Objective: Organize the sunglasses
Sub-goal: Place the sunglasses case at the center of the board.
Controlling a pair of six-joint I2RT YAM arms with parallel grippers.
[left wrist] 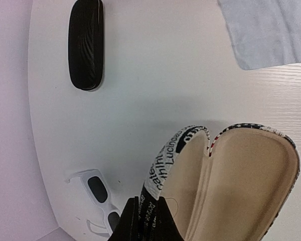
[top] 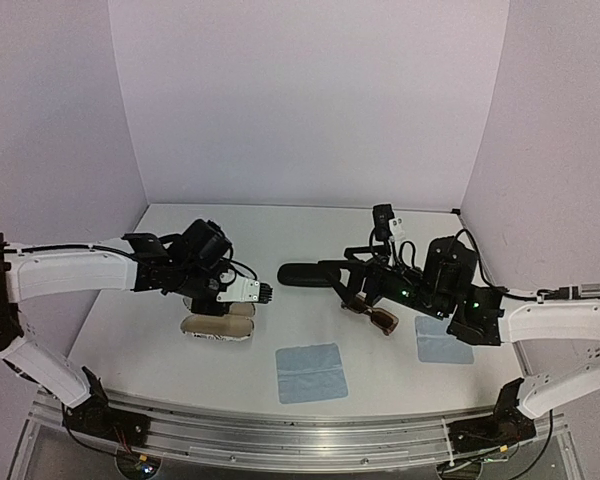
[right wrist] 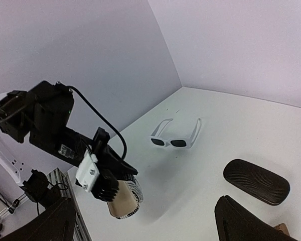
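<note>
White-shelled, my left arm reaches in from the left with the wrist bent down, my left gripper [left wrist: 143, 221] clamped on the rim of the open printed case [left wrist: 241, 186]. Beyond it the white sunglasses [right wrist: 175, 138] lie on the table [top: 380, 225], toward the far-left corner. Mid-table sits the black case [top: 305, 274]. My right arm stretches inward, my right gripper [right wrist: 144, 203] spread wide and holding nothing. The brown sunglasses [top: 372, 313] lie just beside it.
</note>
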